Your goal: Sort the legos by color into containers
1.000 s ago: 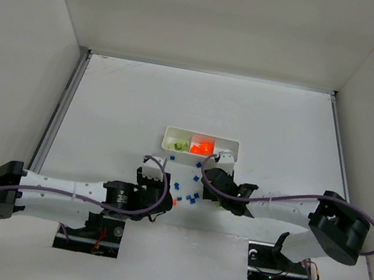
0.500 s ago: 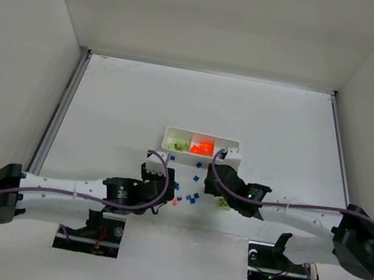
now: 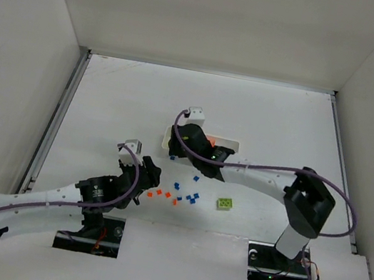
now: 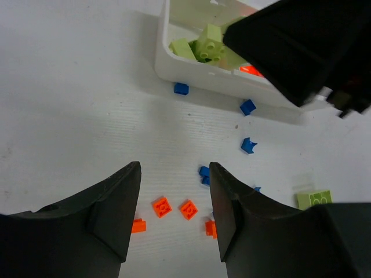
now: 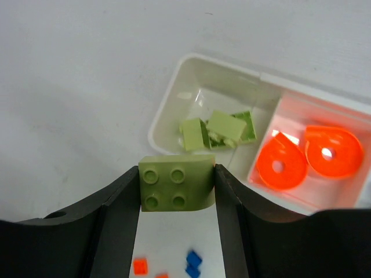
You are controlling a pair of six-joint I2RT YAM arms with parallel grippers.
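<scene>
My right gripper (image 5: 177, 174) is shut on a lime green brick (image 5: 177, 183), studs showing. It hangs just before the left end of the white tray (image 5: 168, 110), over the tray's left end in the top view (image 3: 185, 142). The left compartment holds green bricks (image 5: 217, 128) and the middle one orange round pieces (image 5: 304, 156). My left gripper (image 4: 174, 174) is open and empty above several orange bricks (image 4: 162, 207) on the table, left of the loose bricks in the top view (image 3: 144, 176). Blue bricks (image 4: 248, 145) lie scattered between them and the tray (image 4: 165, 58).
A larger lime green brick (image 3: 225, 204) lies alone on the table right of the loose pile, also in the left wrist view (image 4: 313, 198). The right arm's dark body (image 4: 301, 40) hangs over the tray. White walls enclose the table on three sides.
My right gripper has swung up and left from the loose bricks to the tray's left end. My left gripper has drawn back to the left, uncovering several orange bricks.
</scene>
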